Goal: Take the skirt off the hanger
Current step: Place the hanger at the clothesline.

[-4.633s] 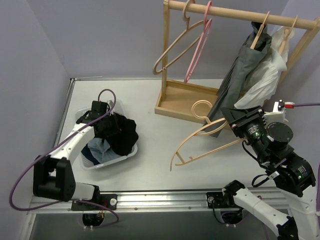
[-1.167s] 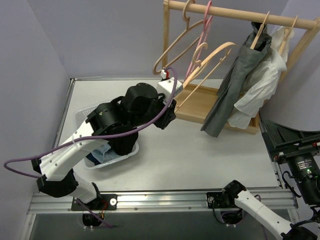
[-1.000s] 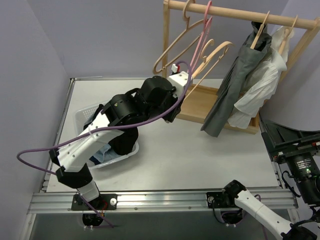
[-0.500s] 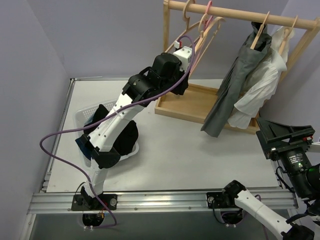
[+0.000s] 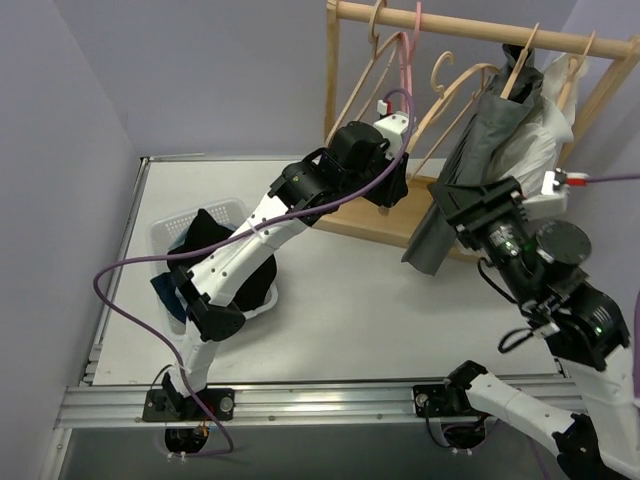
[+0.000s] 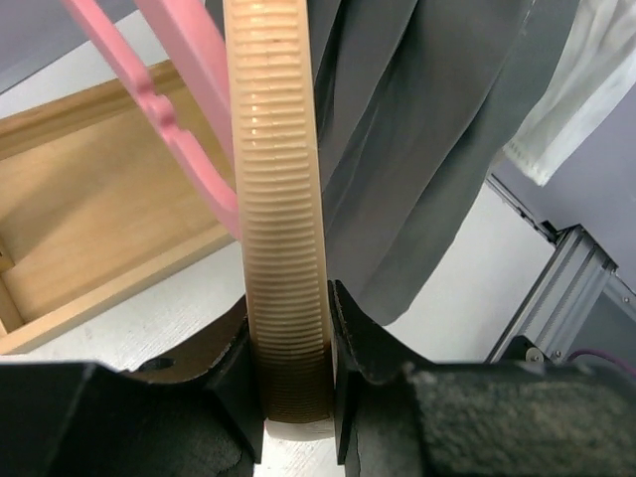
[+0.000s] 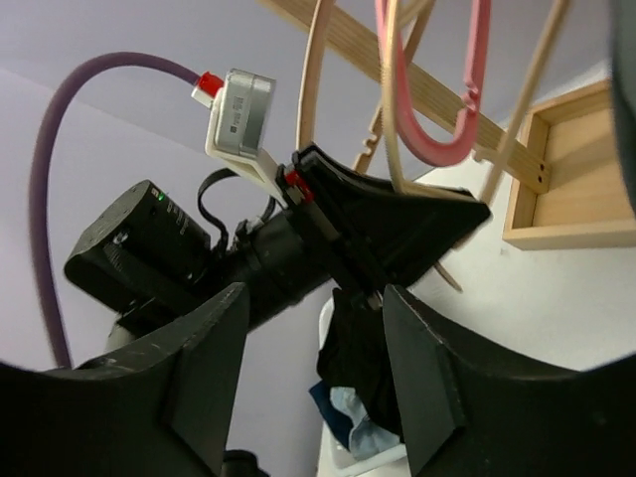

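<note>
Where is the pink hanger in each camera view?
Top external: pink hanger on the rail, upper centre.
Left wrist: pink hanger, upper left, left of the ribbed wooden hanger.
Right wrist: pink hanger, top centre, a loop.
Shared landmark: the rack's wooden base tray.

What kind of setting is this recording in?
Most likely a lab test cell staged as a clothes-sorting station: a tabletop wooden garment rack holding a grey skirt, a white laundry basket, and robot arms bolted to an aluminium rail between bare lilac walls.
</note>
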